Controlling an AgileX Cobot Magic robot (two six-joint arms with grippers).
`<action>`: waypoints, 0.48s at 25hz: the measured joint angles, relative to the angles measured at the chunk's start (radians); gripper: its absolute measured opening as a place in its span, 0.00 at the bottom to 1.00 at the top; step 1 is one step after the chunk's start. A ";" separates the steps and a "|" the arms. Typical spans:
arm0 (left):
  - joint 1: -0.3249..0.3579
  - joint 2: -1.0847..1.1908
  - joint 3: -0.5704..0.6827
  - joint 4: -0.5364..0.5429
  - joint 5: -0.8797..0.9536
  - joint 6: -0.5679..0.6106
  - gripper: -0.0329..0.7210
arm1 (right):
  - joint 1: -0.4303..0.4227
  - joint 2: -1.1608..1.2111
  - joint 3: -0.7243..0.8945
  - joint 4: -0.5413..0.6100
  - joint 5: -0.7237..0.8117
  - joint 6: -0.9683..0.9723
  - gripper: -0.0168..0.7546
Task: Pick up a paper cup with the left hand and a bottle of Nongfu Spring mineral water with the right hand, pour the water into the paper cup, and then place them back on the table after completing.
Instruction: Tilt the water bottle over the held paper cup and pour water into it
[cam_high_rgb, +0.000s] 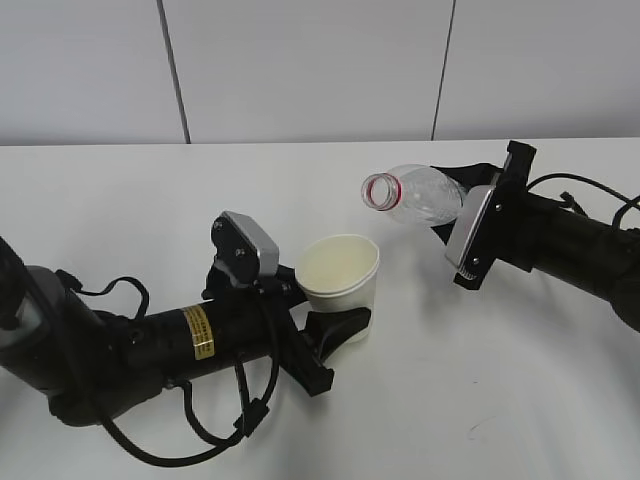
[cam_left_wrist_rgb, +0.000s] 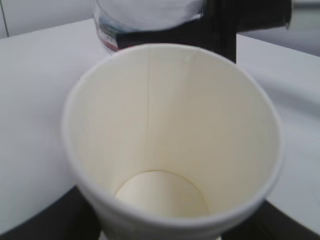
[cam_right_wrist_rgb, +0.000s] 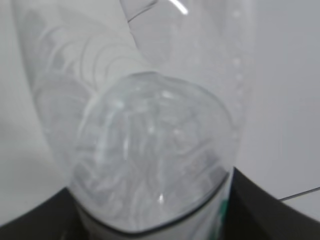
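Bottle (cam_high_rgb: 420, 195) right of cup (cam_high_rgb: 340, 283) (tipped cupward)

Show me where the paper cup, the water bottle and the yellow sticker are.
paper cup (cam_high_rgb: 345, 290): exterior view, outer wall below the rim.
water bottle (cam_high_rgb: 425, 197): exterior view, clear shoulder behind the red neck ring.
yellow sticker (cam_high_rgb: 199, 331): exterior view, centre of the label.

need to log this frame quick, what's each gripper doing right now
left gripper: closed on the paper cup, held upright.
right gripper: closed on the clear plastic water bottle, tipped with its open mouth toward the cup.

White paper cup (cam_high_rgb: 342, 280) upright, empty inside; clear uncapped bottle (cam_high_rgb: 418, 195) tipped sideways, red-ringed mouth toward cup.
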 joint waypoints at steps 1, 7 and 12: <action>0.000 0.000 -0.013 0.001 0.000 0.000 0.58 | 0.000 0.000 0.000 0.002 0.000 -0.007 0.53; 0.000 0.000 -0.042 0.012 0.000 0.000 0.58 | 0.000 0.000 0.000 0.050 0.000 -0.080 0.53; 0.000 0.000 -0.042 0.021 0.000 0.000 0.58 | 0.000 0.000 -0.006 0.076 0.000 -0.132 0.53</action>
